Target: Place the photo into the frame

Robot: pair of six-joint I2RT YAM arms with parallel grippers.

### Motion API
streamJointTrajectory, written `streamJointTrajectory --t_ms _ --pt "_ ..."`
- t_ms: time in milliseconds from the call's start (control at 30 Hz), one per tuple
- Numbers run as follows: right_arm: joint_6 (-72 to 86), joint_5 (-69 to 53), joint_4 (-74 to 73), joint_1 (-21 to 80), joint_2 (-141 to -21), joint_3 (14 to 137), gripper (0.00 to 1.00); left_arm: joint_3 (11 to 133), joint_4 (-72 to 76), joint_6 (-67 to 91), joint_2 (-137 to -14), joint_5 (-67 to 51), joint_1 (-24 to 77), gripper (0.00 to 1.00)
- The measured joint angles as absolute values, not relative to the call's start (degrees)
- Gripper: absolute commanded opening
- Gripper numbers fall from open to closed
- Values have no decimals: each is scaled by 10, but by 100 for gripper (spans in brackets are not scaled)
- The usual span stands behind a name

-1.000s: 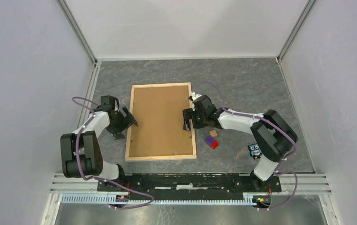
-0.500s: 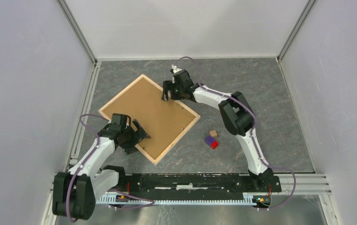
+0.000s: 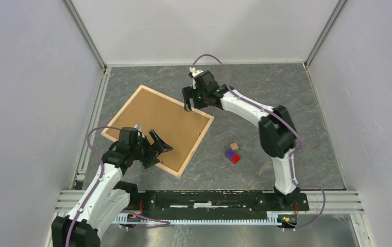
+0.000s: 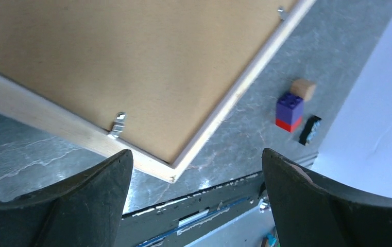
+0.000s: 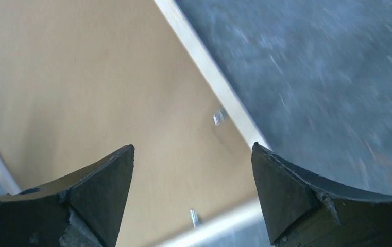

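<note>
The frame (image 3: 196, 148) lies face down and skewed on the grey table, with the brown backing board (image 3: 157, 121) inside it. The photo is not in view. My left gripper (image 3: 160, 153) is open and empty above the frame's near left slat. The left wrist view shows that slat (image 4: 70, 135), a metal tab (image 4: 116, 126) and the near corner between the open fingers (image 4: 96, 206). My right gripper (image 3: 192, 105) is open and empty over the frame's far right edge. The right wrist view shows the board (image 5: 80, 77), the pale slat (image 5: 209, 67) and a tab (image 5: 218, 117).
A small wooden cube (image 3: 234, 146) and a purple and red block (image 3: 232, 156) sit right of the frame; both also show in the left wrist view, cube (image 4: 303, 88) and block (image 4: 289, 110), beside a small black item (image 4: 309, 129). The black base rail (image 3: 209, 198) runs along the front. Walls close in on three sides.
The frame has turned counterclockwise from square to skewed, then a little further. My right gripper moved from its right edge to the far edge. My left gripper moved to the near left slat.
</note>
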State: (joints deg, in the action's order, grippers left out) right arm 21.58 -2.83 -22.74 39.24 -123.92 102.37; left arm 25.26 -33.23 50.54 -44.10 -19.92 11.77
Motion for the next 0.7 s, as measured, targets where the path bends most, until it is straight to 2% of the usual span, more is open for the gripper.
streamJointTrajectory --t_ms 167,300,400,467,700 --pt "216 -9 -227 388 -1052 840 89 283 -322 475 -423 -239 121 100" --pt "257 -27 -174 378 -960 696 86 315 -308 451 -437 -263 136 100" --pt "303 -43 -142 365 -951 627 83 343 -303 427 -479 -279 156 100" --pt "330 -47 -136 360 -958 605 78 362 -300 413 -511 -283 176 99" --pt "424 -56 -97 354 -1001 598 68 434 -313 358 -583 -239 265 95"
